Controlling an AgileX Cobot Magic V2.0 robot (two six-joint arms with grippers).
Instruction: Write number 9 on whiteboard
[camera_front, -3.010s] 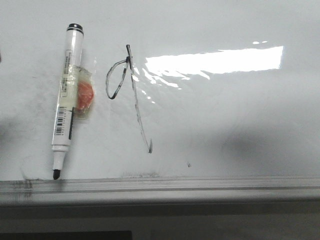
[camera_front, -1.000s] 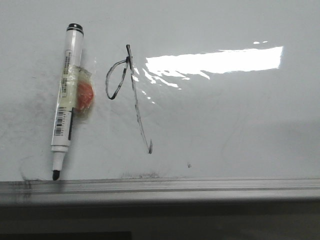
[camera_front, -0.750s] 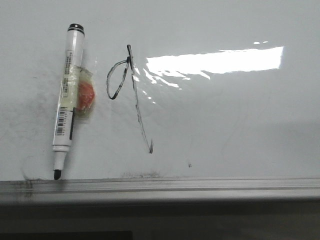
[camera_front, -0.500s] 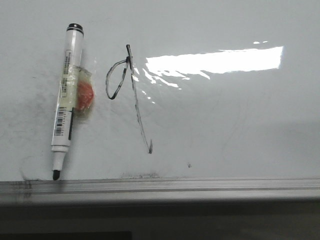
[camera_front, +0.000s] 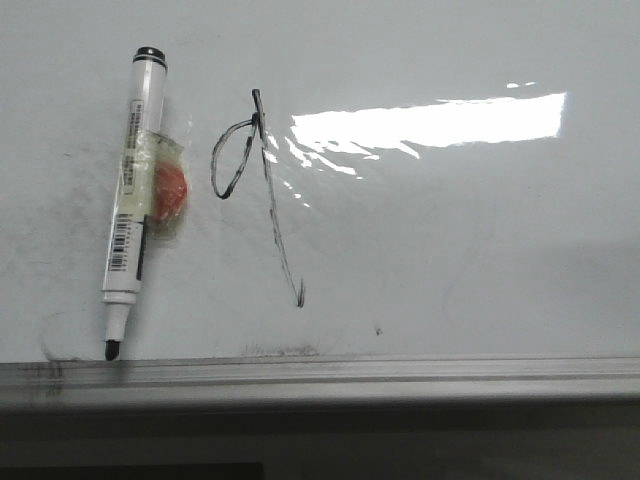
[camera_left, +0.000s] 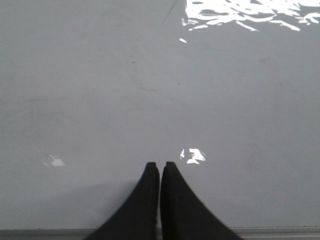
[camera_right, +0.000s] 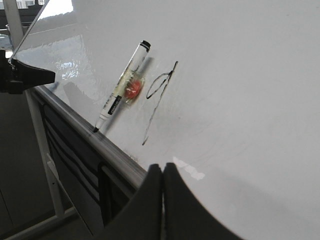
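The whiteboard (camera_front: 480, 250) fills nearly the whole front view: a broad, glossy white sheet that throws back a bright bar of glare and carries faint grey haze where old ink was wiped. Along its near edge runs a grey metal ledge (camera_front: 400, 375), ribbed lengthwise and smudged with black dust towards the robot's left end.

A marker (camera_front: 132, 200) lies on the board left of the drawing, a slim white plastic barrel with a black end cap, a barcode label and a bare black tip just above the ledge. Clear crinkled tape binds a small orange-red lump to its side, possibly a magnet.

The number 9 (camera_front: 255, 190) sits just right of the marker: a thin black line forming a narrow oval loop joined to a long slanted stem that ends in a tiny hook. It reads as complete, so the writing step looks done and the task seems at its close.

The left claw (camera_left: 160, 167) has its black tapered fingers pressed together on nothing, over bare board. The right claw (camera_right: 162, 169) is likewise closed and empty, near the ledge, well apart from the marker.

Little seems left beyond keeping both arms clear of the fresh ink, which would smear easily on so slick a surface.
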